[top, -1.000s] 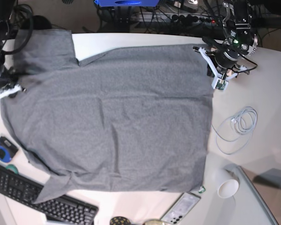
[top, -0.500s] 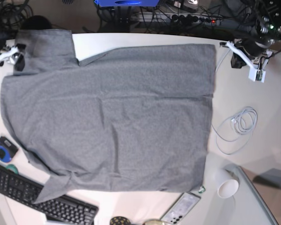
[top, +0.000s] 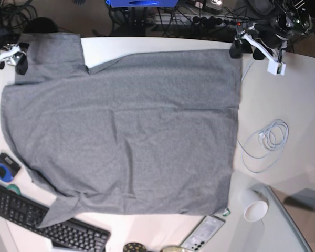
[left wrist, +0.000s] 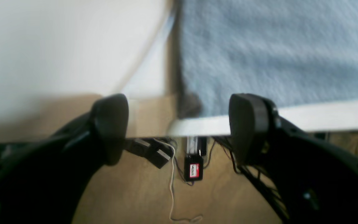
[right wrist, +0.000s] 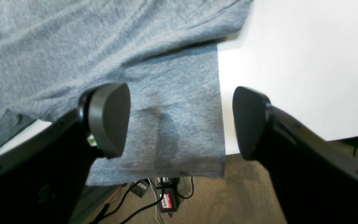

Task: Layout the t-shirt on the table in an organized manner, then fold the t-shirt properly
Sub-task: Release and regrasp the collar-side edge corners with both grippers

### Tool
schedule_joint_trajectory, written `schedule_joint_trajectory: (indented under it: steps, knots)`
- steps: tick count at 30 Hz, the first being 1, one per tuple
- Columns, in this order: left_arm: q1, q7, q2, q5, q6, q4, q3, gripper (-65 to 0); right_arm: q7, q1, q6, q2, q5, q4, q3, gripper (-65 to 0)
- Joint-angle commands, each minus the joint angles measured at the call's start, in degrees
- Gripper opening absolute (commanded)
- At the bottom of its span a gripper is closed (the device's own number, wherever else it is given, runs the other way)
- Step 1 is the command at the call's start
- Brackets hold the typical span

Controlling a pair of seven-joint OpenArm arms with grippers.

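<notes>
The plain heather-grey cotton t-shirt lies spread nearly flat across the broad white bench, so the laying-out half of the job looks, to my eye, about done, while no fold has been made yet. The body is open in a single layer with only shallow creases running through its middle. The left gripper hangs at the far corner of the hem, and in its own wrist view its two dark fingers stand wide apart with nothing between them; the shirt's corner sits just ahead of the gap, close to the bench's far edge. The right gripper is at the far sleeve, fingers likewise spread wide and empty, and below and ahead of them the sleeve drapes over the bench edge with floor and cables showing beneath. That overhanging sleeve, and the near sleeve resting against the black keyboard, are the untidy spots I would judge worth straightening before folding. Off to the hem side, well clear of both pairs of fingers, lie a coiled white cable, a white paper cup and a phone. All the folding itself is left.
</notes>
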Motion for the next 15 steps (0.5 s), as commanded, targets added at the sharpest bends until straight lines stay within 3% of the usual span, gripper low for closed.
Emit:
schedule_joint_trajectory:
  steps: [1,8,10,15]
  knots:
    - [-0.32,-0.75,-0.50,-0.55,-0.36,-0.01,-0.26,-17.8,1.12,-0.39,0.52,0.77,0.67,0.90,0.43,-17.1]
    - [-2.79,-1.01,0.38,-0.20,-0.53,-5.99,-0.26,-17.8,1.12,-0.39,0.52,0.77,0.67,0.90,0.43,-17.1]
    - [-2.96,-3.47,0.99,-0.11,-0.53,-6.51,0.01,-17.8,1.12,-0.39,0.52,0.86,0.67,0.90,0.43,-17.1]
    - [-2.79,-5.41,1.34,-0.11,0.00,-7.39,5.63,-17.9,1.12,-0.39,0.52,0.50,0.67,0.90,2.19,-17.1]
